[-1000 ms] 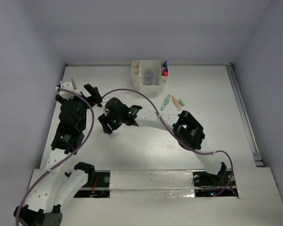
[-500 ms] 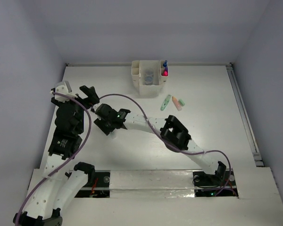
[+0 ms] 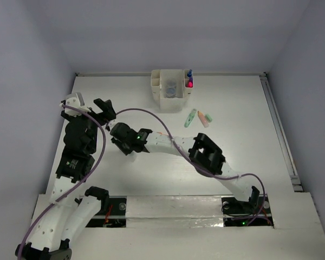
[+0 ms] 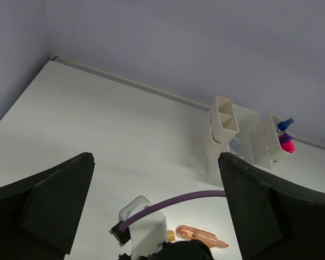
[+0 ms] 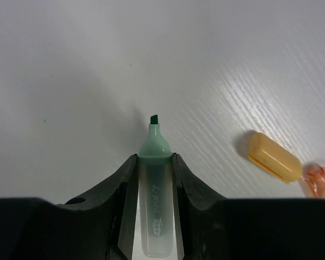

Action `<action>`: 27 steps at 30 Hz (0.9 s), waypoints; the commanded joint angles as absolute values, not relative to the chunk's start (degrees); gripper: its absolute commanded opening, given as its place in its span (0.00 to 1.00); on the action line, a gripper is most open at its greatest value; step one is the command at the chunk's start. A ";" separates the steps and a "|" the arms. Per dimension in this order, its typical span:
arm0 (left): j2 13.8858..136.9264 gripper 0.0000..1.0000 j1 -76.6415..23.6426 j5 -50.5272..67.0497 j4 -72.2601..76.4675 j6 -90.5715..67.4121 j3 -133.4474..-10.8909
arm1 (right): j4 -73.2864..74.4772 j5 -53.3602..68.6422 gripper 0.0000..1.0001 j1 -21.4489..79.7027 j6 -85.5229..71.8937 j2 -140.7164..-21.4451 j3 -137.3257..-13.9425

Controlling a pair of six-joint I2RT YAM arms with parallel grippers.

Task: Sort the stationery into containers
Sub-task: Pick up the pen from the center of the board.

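My right gripper [image 5: 154,158] is shut on an uncapped mint green marker [image 5: 154,179], tip down close to the table. An orange piece [image 5: 273,162] and a clear peach-pink piece [image 5: 320,183] lie just to its right. In the top view the right gripper [image 3: 121,144] sits left of centre and hides its marker. My left gripper [image 3: 91,108] is wide open and empty beside it, looking down on a clear orange marker [image 4: 197,234]. The white organizer [image 3: 170,95] stands at the back with a pink marker [image 3: 190,83] and a blue-capped item [image 3: 189,73] in a side compartment.
A mint green item [image 3: 190,117] and a peach marker [image 3: 205,118] lie side by side in front of the organizer's right side. A purple cable [image 3: 146,111] arcs over the right arm. Walls close the table at the back and on both sides.
My right gripper has moved left and a little nearer across the table. The left gripper has shifted slightly left. The markers by the organizer have not moved.
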State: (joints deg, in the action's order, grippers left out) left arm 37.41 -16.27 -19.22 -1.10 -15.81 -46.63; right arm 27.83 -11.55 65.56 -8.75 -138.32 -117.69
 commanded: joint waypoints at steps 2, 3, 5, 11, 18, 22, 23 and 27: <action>36.12 0.99 -16.00 -12.51 4.30 -17.14 -45.71 | 14.70 -13.98 0.08 64.43 -10.89 -122.37 -108.22; 36.47 0.99 -16.00 -11.00 4.48 -17.40 -45.79 | 12.85 -13.71 0.07 62.77 -12.12 -116.86 -105.24; 38.22 0.99 -16.00 -4.97 3.00 -19.23 -47.19 | 7.84 -13.01 0.07 60.92 -12.83 -111.30 -95.78; 40.79 0.93 -16.00 17.89 1.92 -27.50 -45.37 | 1.24 -9.41 0.08 53.01 -14.76 -96.52 -83.42; 37.97 0.89 -18.18 25.14 15.10 -38.84 -31.49 | -1.76 -8.79 0.08 50.54 -17.57 -93.08 -79.63; 40.95 0.89 -27.83 19.63 22.05 -41.05 -28.30 | -4.65 -7.82 0.07 50.54 -20.12 -92.29 -78.23; 41.74 0.88 -28.99 18.64 23.63 -40.78 -28.21 | -5.01 -7.47 0.07 50.54 -20.30 -92.11 -77.96; 45.26 0.84 -30.15 14.68 25.83 -39.47 -28.39 | -5.89 -6.33 0.07 50.54 -21.35 -91.32 -76.91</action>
